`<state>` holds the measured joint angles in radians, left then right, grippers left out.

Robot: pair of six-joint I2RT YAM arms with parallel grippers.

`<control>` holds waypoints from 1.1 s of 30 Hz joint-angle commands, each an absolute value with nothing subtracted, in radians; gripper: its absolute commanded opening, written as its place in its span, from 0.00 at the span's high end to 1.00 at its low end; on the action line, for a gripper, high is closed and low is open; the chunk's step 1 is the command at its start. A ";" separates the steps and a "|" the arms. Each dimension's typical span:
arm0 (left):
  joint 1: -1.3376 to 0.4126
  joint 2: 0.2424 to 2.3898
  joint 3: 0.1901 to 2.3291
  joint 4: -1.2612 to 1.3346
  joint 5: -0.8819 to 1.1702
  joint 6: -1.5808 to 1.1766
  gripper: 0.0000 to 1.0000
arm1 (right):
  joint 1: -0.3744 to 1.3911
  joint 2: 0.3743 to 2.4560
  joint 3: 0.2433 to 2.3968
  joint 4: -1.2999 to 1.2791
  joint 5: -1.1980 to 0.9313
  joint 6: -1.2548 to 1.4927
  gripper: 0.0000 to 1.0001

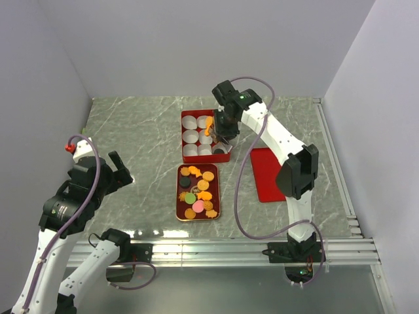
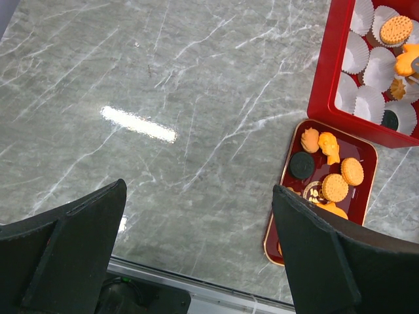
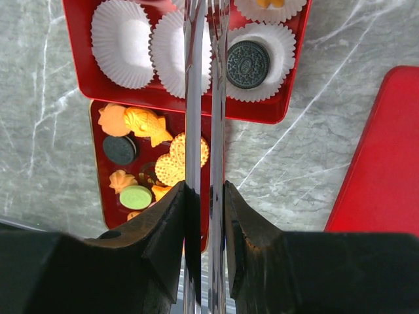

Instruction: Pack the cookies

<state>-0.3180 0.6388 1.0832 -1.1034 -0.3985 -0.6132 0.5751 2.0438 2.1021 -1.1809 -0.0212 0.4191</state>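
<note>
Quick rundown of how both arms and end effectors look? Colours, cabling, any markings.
Both arms: white links, black joint housings. Left arm and right arm each carry a looping mauve cable. Left cable ends in a red plug. Green light on the right wrist. End effector fingers are black, wedge-shaped.

Small orange cookies (image 1: 208,176) lie on a dark red oblong tray (image 1: 178,196) at centre, below a red square box (image 1: 200,159).

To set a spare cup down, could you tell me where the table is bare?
The widest bare patch of the grey marble table lies left of the red box of paper cups and the dark red cookie tray, towards the open left gripper. Crowded: the centre, with box, tray, flat red lid and right gripper holding metal tongs.
</note>
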 commanded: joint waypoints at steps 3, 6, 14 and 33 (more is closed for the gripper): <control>-0.318 0.647 1.081 -1.069 -0.411 -0.604 0.01 | 0.571 2.075 2.152 -1.149 -0.034 0.393 0.91; -0.318 0.655 1.083 -1.072 -0.414 -0.607 0.00 | 0.569 2.101 2.177 -1.154 -0.032 0.390 0.87; -0.318 0.652 1.088 -1.083 -0.428 -0.620 0.00 | 0.560 2.138 2.224 -1.160 -0.041 0.382 0.67; -0.318 0.638 1.092 -1.095 -0.454 -0.638 0.01 | 0.564 2.002 2.178 -1.164 -0.049 0.390 0.50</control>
<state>-0.3180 0.6502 1.0832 -1.1053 -0.4358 -0.6312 0.5568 2.1250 2.1670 -1.1732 -0.0532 0.3923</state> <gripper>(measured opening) 0.995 0.500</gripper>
